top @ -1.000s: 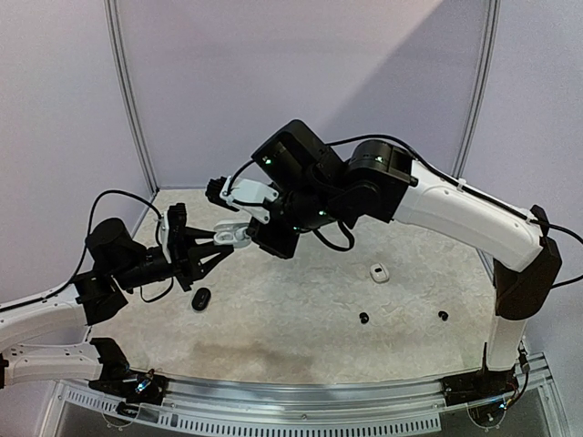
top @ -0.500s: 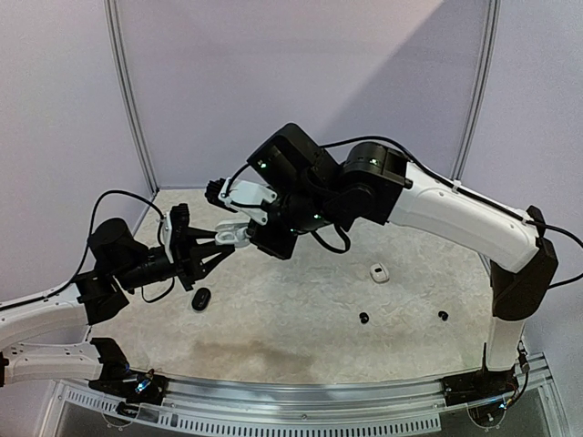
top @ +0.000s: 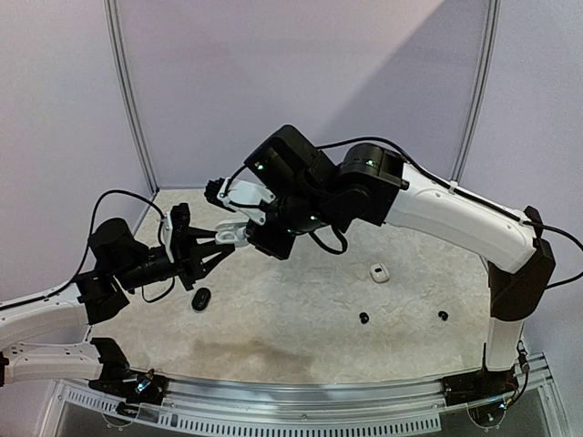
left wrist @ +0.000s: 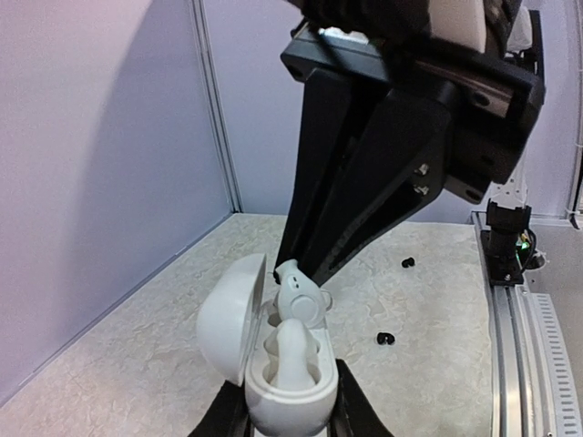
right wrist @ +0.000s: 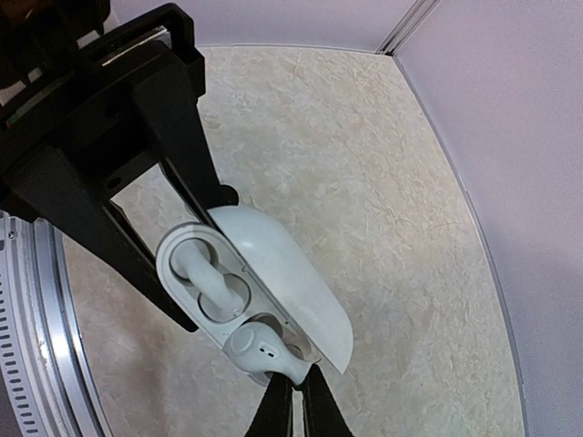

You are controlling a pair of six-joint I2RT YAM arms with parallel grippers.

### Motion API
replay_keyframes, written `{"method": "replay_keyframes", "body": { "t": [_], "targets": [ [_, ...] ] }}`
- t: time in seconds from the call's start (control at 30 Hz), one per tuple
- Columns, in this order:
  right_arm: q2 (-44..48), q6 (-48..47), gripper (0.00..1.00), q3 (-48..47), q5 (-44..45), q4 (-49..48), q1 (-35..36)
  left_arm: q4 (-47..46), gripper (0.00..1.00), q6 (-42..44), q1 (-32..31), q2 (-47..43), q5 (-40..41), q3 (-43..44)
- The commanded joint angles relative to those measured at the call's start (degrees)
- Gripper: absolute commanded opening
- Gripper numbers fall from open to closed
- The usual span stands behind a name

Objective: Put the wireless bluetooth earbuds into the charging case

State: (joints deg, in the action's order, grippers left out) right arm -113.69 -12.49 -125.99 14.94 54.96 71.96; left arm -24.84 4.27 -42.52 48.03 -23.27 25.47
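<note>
White and open, the charging case [left wrist: 284, 391] is clamped in the left gripper [left wrist: 288, 421], held up off the bench [top: 301, 309]. The right gripper [right wrist: 296, 393] is pinched shut on a white earbud [right wrist: 258, 350] at the rim of the vacant socket. Another earbud [left wrist: 291, 350] sits in the other socket. To seat the held one well, the stem likely needs lining up with the socket, then a gentle straight push while the left arm holds firm. The right wrist view looks straight into both sockets. The left wrist view shows how high the held earbud rides above the rim. Only the top view shows a black case [top: 201, 299] and a small white case [top: 378, 273] lying on the bench.
</note>
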Motion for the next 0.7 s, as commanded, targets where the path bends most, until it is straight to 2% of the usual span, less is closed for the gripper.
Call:
{"method": "replay_keyframes", "body": {
  "t": [0.0, 0.4, 0.67],
  "targets": [
    [-2.5, 0.6, 0.04, -0.8, 1.3, -2.4, 0.2, -4.5, 0.00, -0.3, -2.0, 0.0, -3.6, 1.8],
    [-3.3, 2.1, 0.09, -1.3, 0.3, -3.6, 0.1, -4.5, 0.00, -0.7, -2.1, -0.3, -3.1, 1.5],
    [-3.8, 3.0, 0.09, -1.7, 1.9, -3.2, 0.0, -4.5, 0.00, -2.2, -2.1, -0.4, -2.6, 1.6]
  ]
}}
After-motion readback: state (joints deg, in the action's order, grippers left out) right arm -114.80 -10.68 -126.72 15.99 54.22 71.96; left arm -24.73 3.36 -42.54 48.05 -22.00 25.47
